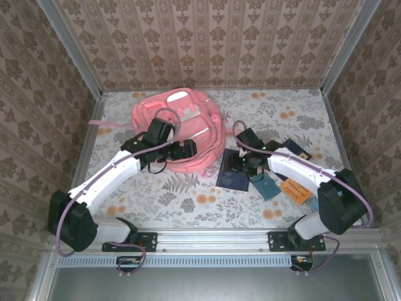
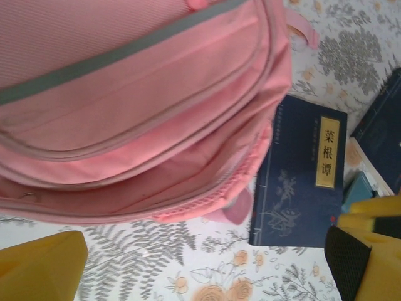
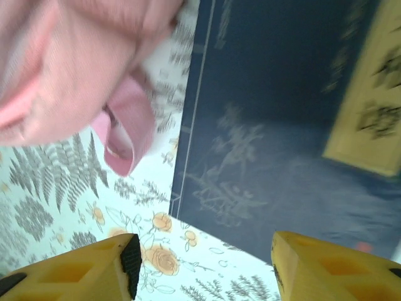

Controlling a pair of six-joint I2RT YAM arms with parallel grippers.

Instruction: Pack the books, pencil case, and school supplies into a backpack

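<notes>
Status: early, imo nothing packed yet. Backpack lies flat at back-centre of the table. One zip compartment gapes toward the books. Can't tell if anything's inside it.

Books are out on the table, R of the bag:
- navy book just beside the bag's edge
- second navy book further R
- teal book and orange book near the R arm

L gripper sits over the bag's near edge, fingers spread wide, holding nothing. R gripper hovers over the near corner of the first navy book. Its fingers are apart, nothing pinched btw them, just table and book edge in the gap. Pink strap loop lies just beside that book's edge.

Left to do: basically everything. 4 books go in, plus pencil case & other supplies. Next imo: R takes the navy book by its edge, L props the opening. Risks: book lies flat so it's hard to get a finger under, and the strap loop could snag.
</notes>
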